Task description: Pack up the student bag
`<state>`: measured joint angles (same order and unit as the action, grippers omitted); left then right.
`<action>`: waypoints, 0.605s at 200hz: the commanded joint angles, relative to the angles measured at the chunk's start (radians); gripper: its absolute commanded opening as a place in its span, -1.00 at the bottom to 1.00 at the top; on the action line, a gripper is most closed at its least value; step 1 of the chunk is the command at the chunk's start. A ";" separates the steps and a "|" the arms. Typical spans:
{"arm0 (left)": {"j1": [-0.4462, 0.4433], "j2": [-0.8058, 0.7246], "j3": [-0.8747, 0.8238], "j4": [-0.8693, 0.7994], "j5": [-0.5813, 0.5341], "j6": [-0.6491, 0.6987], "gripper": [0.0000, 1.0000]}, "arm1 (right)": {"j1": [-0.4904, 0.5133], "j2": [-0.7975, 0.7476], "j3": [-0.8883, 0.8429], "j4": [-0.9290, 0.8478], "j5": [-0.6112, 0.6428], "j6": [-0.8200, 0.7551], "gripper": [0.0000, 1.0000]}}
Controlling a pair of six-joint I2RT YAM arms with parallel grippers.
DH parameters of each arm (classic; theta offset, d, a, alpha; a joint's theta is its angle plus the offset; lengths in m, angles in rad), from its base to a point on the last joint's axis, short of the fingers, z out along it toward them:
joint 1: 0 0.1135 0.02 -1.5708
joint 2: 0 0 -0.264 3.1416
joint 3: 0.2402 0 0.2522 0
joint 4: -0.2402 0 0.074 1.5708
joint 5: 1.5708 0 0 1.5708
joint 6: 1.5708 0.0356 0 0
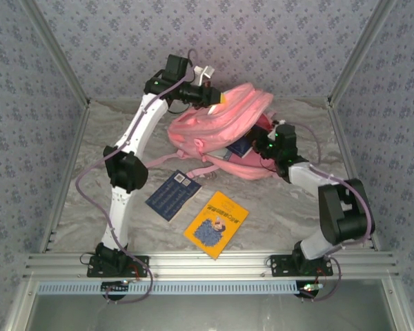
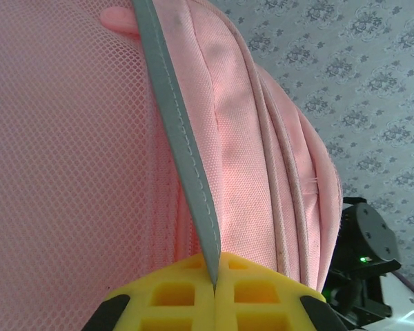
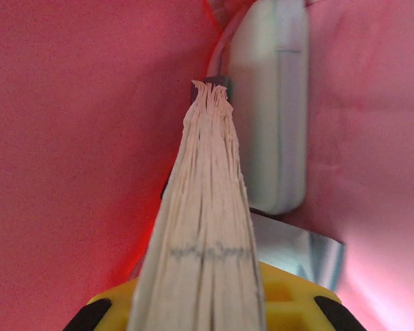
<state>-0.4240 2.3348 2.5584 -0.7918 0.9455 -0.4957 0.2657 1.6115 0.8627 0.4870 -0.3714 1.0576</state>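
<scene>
Far centre of the tabletop [image 1: 276, 207]: bag [image 1: 221, 121], pink. Toward the near edge, close in front of it: blue book [image 1: 173, 195] and yellow book [image 1: 217, 224], side by side; cover writing too small to read. Left gripper [image 2: 214, 276] pinched tight on the bag's grey trim [image 2: 183, 152]. Right gripper [image 3: 207, 296], inside the bag, fingers narrow, clamps a third book [image 3: 205, 207].

- one student bag [image 1: 224, 121] is lying there
- three books are showing: blue book [image 1: 172, 195], yellow book [image 1: 216, 224], third book [image 3: 203, 227]
- two arms are reaching: left arm [image 1: 134, 138], right arm [image 1: 317, 183]
</scene>
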 commanded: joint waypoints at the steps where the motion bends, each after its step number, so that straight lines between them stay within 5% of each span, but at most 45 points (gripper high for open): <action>1: 0.032 -0.128 0.011 0.105 0.088 -0.018 -1.00 | 0.045 0.092 0.107 0.120 0.022 -0.005 -1.00; 34: 0.048 -0.125 -0.007 0.142 0.112 -0.040 -1.00 | 0.082 0.272 0.253 0.102 -0.007 0.014 -0.97; 50: 0.058 -0.120 -0.010 0.159 0.120 -0.057 -1.00 | 0.105 0.327 0.320 0.024 0.011 -0.030 -0.79; 97: 0.082 -0.114 -0.023 0.191 0.117 -0.093 -1.00 | 0.146 0.339 0.432 -0.192 0.088 -0.196 0.38; 121: 0.091 -0.111 -0.029 0.196 0.100 -0.103 -1.00 | 0.129 0.263 0.377 -0.251 0.134 -0.246 0.67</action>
<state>-0.3435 2.3112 2.5099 -0.7029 0.9958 -0.5743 0.4118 1.9579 1.2663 0.3412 -0.2981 0.9066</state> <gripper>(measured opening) 0.040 0.797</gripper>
